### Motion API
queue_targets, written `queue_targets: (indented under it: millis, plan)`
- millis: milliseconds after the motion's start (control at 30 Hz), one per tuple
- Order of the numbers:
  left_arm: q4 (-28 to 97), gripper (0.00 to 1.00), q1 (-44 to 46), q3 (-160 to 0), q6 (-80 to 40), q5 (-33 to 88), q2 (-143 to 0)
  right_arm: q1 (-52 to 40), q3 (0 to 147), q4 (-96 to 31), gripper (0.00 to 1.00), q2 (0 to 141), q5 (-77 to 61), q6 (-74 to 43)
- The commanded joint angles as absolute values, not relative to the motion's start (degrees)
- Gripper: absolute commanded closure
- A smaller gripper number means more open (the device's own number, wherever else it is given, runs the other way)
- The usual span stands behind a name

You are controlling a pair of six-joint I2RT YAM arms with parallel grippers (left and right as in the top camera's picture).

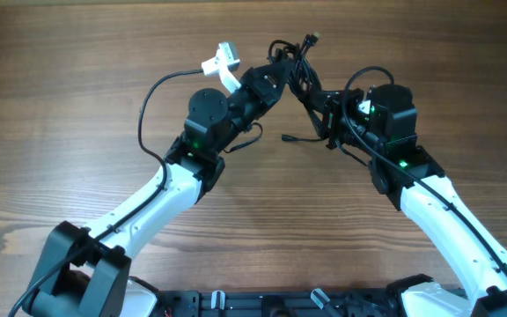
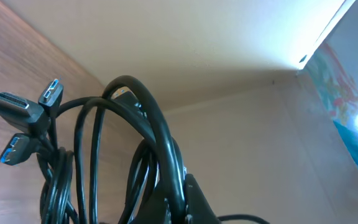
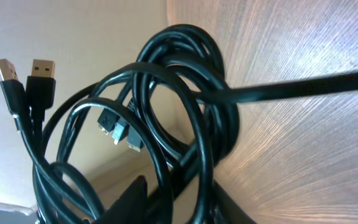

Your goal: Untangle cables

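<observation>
The cables (image 3: 222, 118) bunch between the left pincer (image 1: 282, 70) and right pincer (image 1: 313, 90), both clamped on them.

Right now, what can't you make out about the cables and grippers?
Left gripper grip: overhead too small; left wrist view, bottom edge cuts fingers off.
Right gripper grip: right wrist view, cables cover fingers.
Knot path: loops overlap in every view.
Cable count: strands run off frame.

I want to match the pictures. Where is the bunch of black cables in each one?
Overhead: the cables are at the top middle of the picture.
Left wrist: they loop up from the bottom left.
Right wrist: they fill the middle.
Shared landmark: the wooden table, seen in all three.
</observation>
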State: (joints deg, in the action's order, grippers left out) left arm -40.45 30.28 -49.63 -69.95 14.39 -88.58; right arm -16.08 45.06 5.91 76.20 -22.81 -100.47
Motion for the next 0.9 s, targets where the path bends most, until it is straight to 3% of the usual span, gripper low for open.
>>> queue_targets:
  millis: [0,67,133,200,367,500,867]
  plan:
    - [-41.4,0.96,32.4,-50.0,-71.5,13.0,-87.7,-16.3,45.7,5.9,0.69,76.3,-21.7,-103.6]
    - [-41.4,0.96,32.9,-50.0,-71.4,13.0,-87.7,-16.3,45.7,5.9,0.73,76.3,-21.0,-103.6]
    - [-41.4,0.96,32.9,-50.0,-71.4,12.3,-87.7,-16.3,45.7,5.9,0.88,76.3,-20.9,-103.5]
    - [-41.4,0.96,32.9,-50.0,-71.4,10.2,-87.7,-16.3,45.7,4.7,0.96,76.3,-20.7,-103.5]
    - [-39.6,0.96,32.8,-50.0,-71.4,4.4,-87.7,-16.3,45.7,2.3,0.96,76.3,-20.1,-100.1]
    - [-34.4,0.96,31.3,-50.0,-71.0,-2.2,-87.7,-16.3,45.7,2.5,0.96,76.3,-21.1,-88.4]
    - [-31.0,0.96,27.8,-50.0,-71.0,-4.0,-87.7,-16.3,45.7,5.3,0.96,76.3,-27.4,-71.6]
